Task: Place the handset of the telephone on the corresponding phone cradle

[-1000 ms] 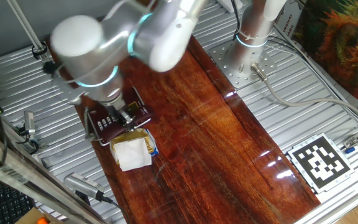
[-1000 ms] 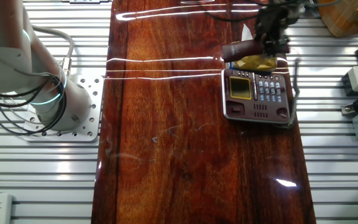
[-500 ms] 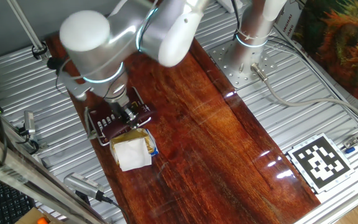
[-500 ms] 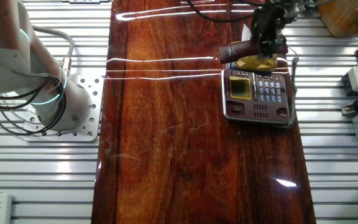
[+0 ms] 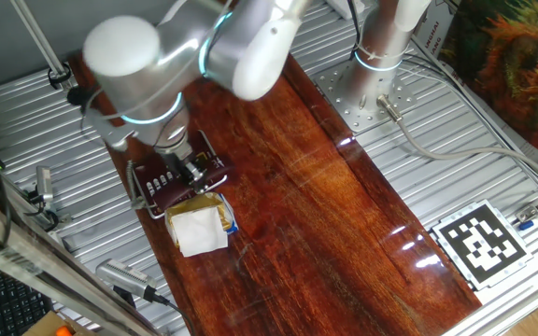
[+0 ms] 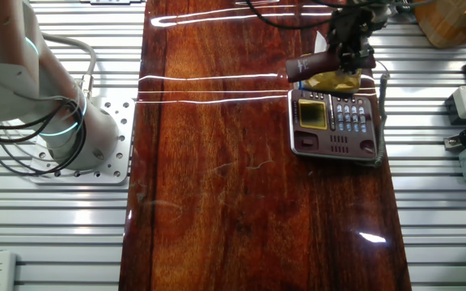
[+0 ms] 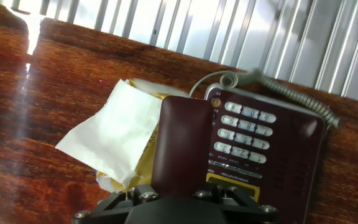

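- While I carry the handset (image 7: 180, 144) clamped in my gripper (image 6: 348, 55), it hangs over the phone's edge beside the paper packet (image 7: 118, 135); I should shift it toward the phone cradle (image 7: 194, 134), square it with the keypad (image 7: 244, 134), then lower gently.
- My hand view shows handset, packet and coiled cord (image 7: 272, 81) closely; the fixed views show the whole phone (image 6: 334, 121), though in one my arm covers most of it.

Robotics laboratory test bench. A polished wooden board (image 6: 241, 162) lies on a ribbed aluminium-profile table (image 5: 456, 140); the arm's base (image 6: 95, 141) is bolted to a perforated metal plate, a printed fiducial marker (image 5: 481, 243) sits at one corner, and cables (image 5: 437, 149) cross the rails.
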Controlling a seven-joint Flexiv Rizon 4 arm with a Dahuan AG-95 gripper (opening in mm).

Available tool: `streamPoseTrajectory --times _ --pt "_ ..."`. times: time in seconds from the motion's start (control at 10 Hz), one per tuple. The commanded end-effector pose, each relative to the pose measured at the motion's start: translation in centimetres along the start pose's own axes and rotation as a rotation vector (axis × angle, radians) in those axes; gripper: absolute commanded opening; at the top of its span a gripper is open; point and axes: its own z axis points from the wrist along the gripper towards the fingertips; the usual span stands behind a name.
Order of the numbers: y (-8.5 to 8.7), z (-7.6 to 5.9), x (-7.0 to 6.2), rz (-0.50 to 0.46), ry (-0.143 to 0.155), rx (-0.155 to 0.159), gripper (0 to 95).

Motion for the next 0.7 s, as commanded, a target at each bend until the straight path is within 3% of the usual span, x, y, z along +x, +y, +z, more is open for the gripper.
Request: streamPoseTrajectory --times 0.1,0.2,0.5,0.6,0.7 --pt "0.01 0.01 -0.38 0.027 0.006 -0.001 0.0" --pt "0.01 0.01 -0.38 0.069 0.009 0.007 0.0" --pt "0.01 0.01 -0.38 0.317 0.024 0.014 0.0" --pt "0.01 0.01 -0.38 0.343 0.02 0.016 0.0" --pt "0.01 0.01 -0.38 0.309 0.031 -0.001 0.0"
